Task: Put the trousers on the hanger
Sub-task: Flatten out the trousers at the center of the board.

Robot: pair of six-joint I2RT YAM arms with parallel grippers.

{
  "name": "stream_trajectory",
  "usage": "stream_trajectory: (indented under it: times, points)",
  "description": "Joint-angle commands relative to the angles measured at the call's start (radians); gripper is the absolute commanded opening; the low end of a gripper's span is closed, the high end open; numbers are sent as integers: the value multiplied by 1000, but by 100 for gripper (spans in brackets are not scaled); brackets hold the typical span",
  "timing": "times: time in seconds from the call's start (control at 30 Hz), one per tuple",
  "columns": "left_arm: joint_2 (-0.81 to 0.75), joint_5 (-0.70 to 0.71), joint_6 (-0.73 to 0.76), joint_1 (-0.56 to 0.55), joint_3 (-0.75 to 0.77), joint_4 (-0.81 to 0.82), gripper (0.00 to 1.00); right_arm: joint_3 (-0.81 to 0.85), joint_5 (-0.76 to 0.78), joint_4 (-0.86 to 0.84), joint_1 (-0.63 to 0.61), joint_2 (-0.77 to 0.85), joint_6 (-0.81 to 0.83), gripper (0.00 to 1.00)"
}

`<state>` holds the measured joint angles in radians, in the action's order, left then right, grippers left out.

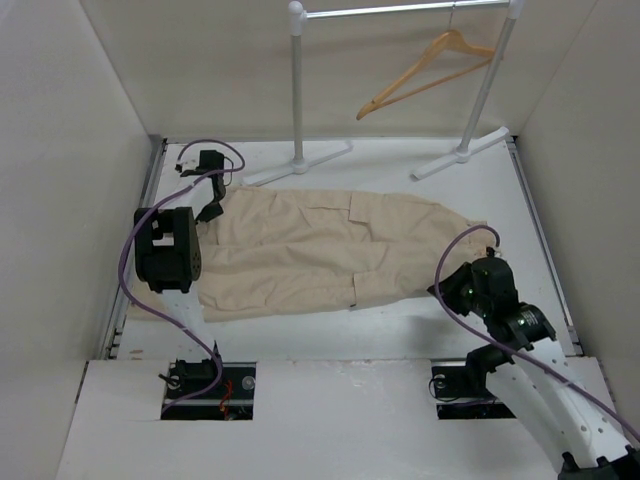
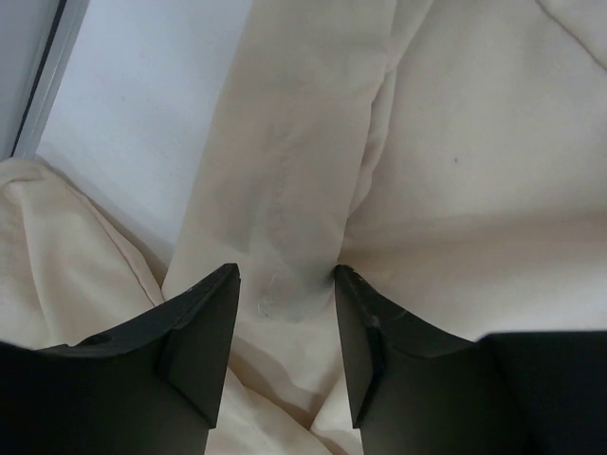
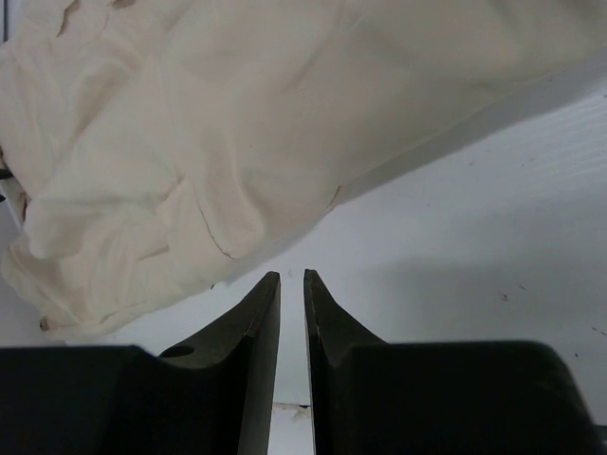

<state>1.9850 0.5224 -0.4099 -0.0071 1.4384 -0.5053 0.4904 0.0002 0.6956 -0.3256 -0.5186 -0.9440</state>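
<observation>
At the left edge of the bench [image 1: 400,322], my left fingers [image 2: 226,289] are part open and empty over a raised fold of the trousers [image 1: 320,250]. The cloth ridge shows in the gap between the two tips, and creases run into the right-hand tip where it presses the fabric. Bare bench surface shows just beyond that fold, toward the left wall.

Toward the near right of the bench, my right fingers [image 3: 273,284] are clenched almost together, with only a thin slit between them. Nothing is in that slit; white bench shows through it. The nearest edge of the trousers lies just beyond the tips, close but apart.

The trousers lie flat across the middle of the bench, lengthwise from the left edge toward the right edge. The broad end is at the left, under my left wrist. The narrower end is at the right, beside my right wrist. Flapped pockets show on the cloth around mid-length.

At the far edge of the bench stands a white rack [image 1: 298,90], its two feet on the surface. The hanger [image 1: 430,70] hangs by its hook from the rack's rail near the far right corner, tilted with its left end low. It is well apart from the trousers.
</observation>
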Motion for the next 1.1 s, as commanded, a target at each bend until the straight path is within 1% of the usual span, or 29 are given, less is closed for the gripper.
stream_trajectory:
  times: [0.0,0.1,0.2,0.23,0.27,0.33,0.4,0.43,0.53,0.63,0.7,0.73,0.77,0.8,0.87,0.93,1.0,1.07]
  points:
    - [0,-13,-24,28,31,25,40,5,21,-42,-26,-12,-15,22]
    - [14,-56,-33,46,25,33,38,8,27,-45,-33,-24,-15,23]
    - [26,-71,-36,51,24,34,37,10,32,-64,-30,-34,-18,31]
    - [29,-76,-36,52,24,34,34,8,32,-76,-29,-41,-18,35]
    - [29,-79,-36,55,24,34,29,5,31,-91,-29,-55,-18,39]
    - [18,-81,-44,65,24,34,15,4,27,-119,-33,-96,-12,44]
    - [-11,-75,-69,81,17,34,7,7,30,-136,-19,-145,-4,45]
    - [-38,-71,-88,98,7,34,5,13,32,-143,-13,-174,-3,45]
    - [-139,-65,-157,178,-48,59,3,25,40,-179,-8,-241,-1,46]
    - [-184,-67,-188,265,-81,60,3,36,34,-217,-13,-284,1,46]
    - [-181,-97,-211,327,-93,47,5,43,32,-232,-13,-302,-1,46]
    - [-178,-117,-220,357,-102,39,8,50,35,-234,-13,-313,2,46]
    - [-175,-133,-239,380,-116,33,14,54,35,-234,-13,-325,5,46]
    - [-170,-145,-253,399,-127,30,22,60,35,-234,-13,-336,11,47]
    - [-173,-157,-260,413,-147,25,36,71,35,-231,-8,-351,25,51]
    - [-199,-151,-262,413,-173,43,46,91,37,-231,7,-365,37,55]
    - [-225,-139,-267,413,-180,57,52,125,26,-231,32,-388,59,56]
    - [-258,-127,-268,411,-174,62,53,172,23,-225,52,-406,82,56]
